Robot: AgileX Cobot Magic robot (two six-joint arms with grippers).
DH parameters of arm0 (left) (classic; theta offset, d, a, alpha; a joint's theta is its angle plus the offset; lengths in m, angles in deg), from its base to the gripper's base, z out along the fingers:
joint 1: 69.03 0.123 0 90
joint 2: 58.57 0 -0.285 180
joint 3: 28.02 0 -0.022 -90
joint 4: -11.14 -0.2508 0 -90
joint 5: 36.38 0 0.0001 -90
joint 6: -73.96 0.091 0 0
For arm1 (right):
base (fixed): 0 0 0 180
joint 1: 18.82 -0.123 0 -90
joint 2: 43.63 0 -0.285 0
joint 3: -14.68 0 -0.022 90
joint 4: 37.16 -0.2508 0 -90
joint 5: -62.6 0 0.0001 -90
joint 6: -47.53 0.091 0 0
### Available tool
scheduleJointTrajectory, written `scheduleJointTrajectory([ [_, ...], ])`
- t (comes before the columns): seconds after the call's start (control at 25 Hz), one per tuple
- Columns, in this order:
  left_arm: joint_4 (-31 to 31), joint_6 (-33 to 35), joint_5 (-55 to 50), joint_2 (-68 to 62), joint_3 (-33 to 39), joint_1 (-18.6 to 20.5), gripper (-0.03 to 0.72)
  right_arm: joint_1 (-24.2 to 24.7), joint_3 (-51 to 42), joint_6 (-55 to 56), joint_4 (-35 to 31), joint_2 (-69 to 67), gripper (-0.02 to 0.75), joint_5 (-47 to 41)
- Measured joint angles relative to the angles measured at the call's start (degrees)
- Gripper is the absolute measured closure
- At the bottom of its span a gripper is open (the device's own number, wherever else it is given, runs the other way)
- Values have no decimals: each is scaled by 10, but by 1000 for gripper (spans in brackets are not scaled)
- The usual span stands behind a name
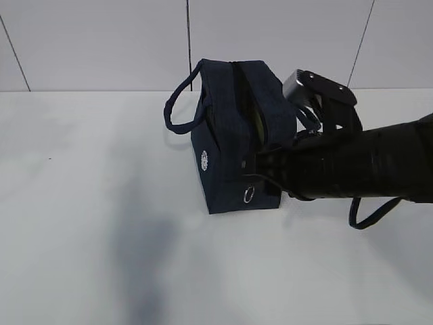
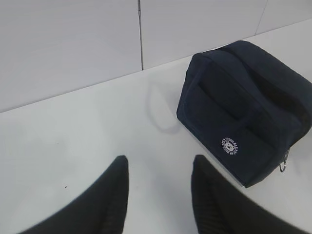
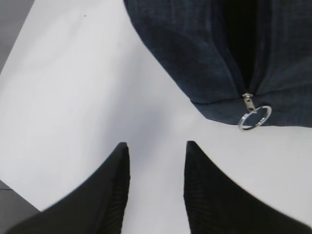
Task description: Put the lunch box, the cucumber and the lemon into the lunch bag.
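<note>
Standing upright near the far edge of the bench point(image 1: 101, 257), toward the middle of its width, the lunch bag point(image 1: 230, 135) is a boxy tote of dark navy woven fabric with soft, rounded corners. Its weave shows as a faint crosshatch in the right wrist view. One loop handle point(image 1: 177, 108) arches out from its left side, and a small round white printed emblem point(image 1: 205, 160) marks the end panel that faces left. The long zipper point(image 1: 237, 88) along the top is parted, leaving a dark slit; a sliver of something green shows inside, too little to name. At the near end of the zipper hangs a thin, shiny silver ring pull point(image 1: 249, 195), dangling against the fabric on a short metal tab.

The bench surface is smooth, matte and white, with soft grey shadows across it; behind it rises a pale panelled wall point(image 1: 101, 40) with thin dark seams.

The right gripper point(image 3: 157, 161) hovers above bare bench just beside the near end of the bag, its two black, tapering, finely ribbed fingers point(image 3: 109, 195) spread apart with nothing between them; the ring pull lies ahead and to the right of them, not touched. The left gripper point(image 2: 160, 178) hangs over the bench left of the bag, well apart from it, its fingers likewise parted and empty.
</note>
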Motion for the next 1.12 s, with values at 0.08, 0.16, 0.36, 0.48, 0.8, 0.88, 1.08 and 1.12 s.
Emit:
scheduleJointTrajectory([
  [0.08, 0, 0, 0, 0, 0, 0, 380, -1, 0, 0, -5, 0, 454, -13],
  [0.16, 0, 0, 0, 0, 0, 0, 380, -1, 2, 0, -8, -6, 444, -15],
  [0.36, 7, 0, 0, 0, 0, 0, 380, -1, 14, 0, -12, -56, 290, -15],
  [0.48, 10, 0, 0, 0, 0, 0, 380, -1, 28, 0, -22, -79, 252, -3],
  [0.8, 14, -2, 0, 0, 0, 0, 380, -1, 48, 0, -31, -110, 241, 65],
  [0.88, 14, -2, 0, 0, 0, 0, 380, -1, 50, 0, -37, -120, 241, 70],
  [1.08, 14, -2, 0, 0, 0, 0, 380, -1, 52, 0, -41, -142, 241, 78],
  [1.12, 14, -2, 0, 0, 0, 0, 380, -1, 56, 0, -42, -146, 242, 83],
])
